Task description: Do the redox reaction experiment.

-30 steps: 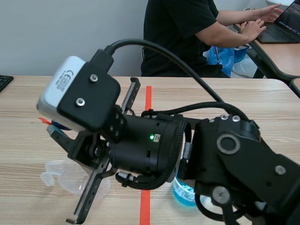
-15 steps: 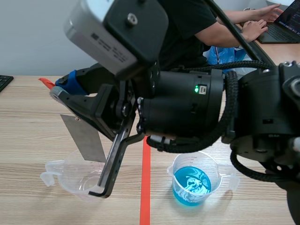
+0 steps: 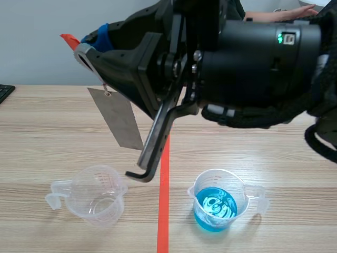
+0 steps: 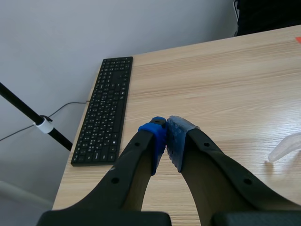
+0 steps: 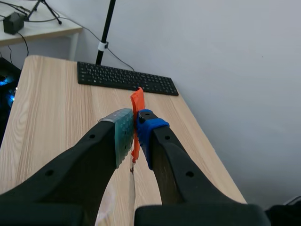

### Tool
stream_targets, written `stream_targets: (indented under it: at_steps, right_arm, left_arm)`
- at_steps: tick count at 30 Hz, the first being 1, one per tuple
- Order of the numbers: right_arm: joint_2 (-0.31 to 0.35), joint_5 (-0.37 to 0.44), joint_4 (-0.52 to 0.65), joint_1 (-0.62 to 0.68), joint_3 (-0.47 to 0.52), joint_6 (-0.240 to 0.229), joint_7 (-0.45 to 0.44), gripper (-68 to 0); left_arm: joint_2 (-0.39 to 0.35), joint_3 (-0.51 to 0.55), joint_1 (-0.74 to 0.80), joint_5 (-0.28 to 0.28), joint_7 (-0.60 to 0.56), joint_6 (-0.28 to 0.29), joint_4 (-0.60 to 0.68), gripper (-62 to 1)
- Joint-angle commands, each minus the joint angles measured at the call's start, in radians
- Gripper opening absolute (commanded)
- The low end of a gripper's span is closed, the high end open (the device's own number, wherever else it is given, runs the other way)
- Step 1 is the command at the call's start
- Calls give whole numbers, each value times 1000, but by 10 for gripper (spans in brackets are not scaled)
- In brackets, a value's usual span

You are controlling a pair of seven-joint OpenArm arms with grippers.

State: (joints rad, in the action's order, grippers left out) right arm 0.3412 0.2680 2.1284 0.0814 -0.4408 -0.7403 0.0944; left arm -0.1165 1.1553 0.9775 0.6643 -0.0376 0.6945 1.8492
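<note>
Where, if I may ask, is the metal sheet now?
In the scene view, the metal sheet hangs from the right claw, above the empty beaker, left of the tape.

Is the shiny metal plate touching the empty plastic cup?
Apart. The scene view shows the metal plate hanging by its orange tab from the right gripper, with bare table showing between its lower edge and the empty cup.

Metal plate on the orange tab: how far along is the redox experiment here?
Done: blue liquid is in the right-hand measuring cup, and the right gripper is shut on the orange tab. In hand: the metal plate hangs from that tab in the air, clear of that cup and the empty measuring cup. Left: the plate is not yet in the blue liquid. The left gripper is shut on nothing.
</note>
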Motion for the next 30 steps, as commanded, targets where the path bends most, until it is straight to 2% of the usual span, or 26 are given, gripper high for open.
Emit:
stream_targets:
  at_steps: [1, 8, 15, 20, 25, 30]
  right_arm:
    - [25, 37, 24, -1, 18, -5, 0, -660]
    - [91, 131, 91, 69, 111, -5, 35, -660]
    - [156, 206, 168, 158, 220, -5, 75, -660]
    - [202, 232, 226, 227, 304, -5, 107, -660]
    - [232, 265, 232, 299, 399, -5, 142, -660]
    - [232, 328, 232, 357, 497, -5, 177, -660]
  left_arm:
    - [-9, 0, -4, 27, -17, 2, 8, -577]
    - [-61, -15, -37, 28, -13, 2, 8, -577]
    - [-135, -134, -77, 27, -6, 2, 8, -577]
    - [-164, -238, -135, 18, 18, 2, 8, -577]
    - [-190, -348, -187, -36, 21, 2, 8, -577]
    - [-211, -436, -230, -76, 21, 2, 2, -577]
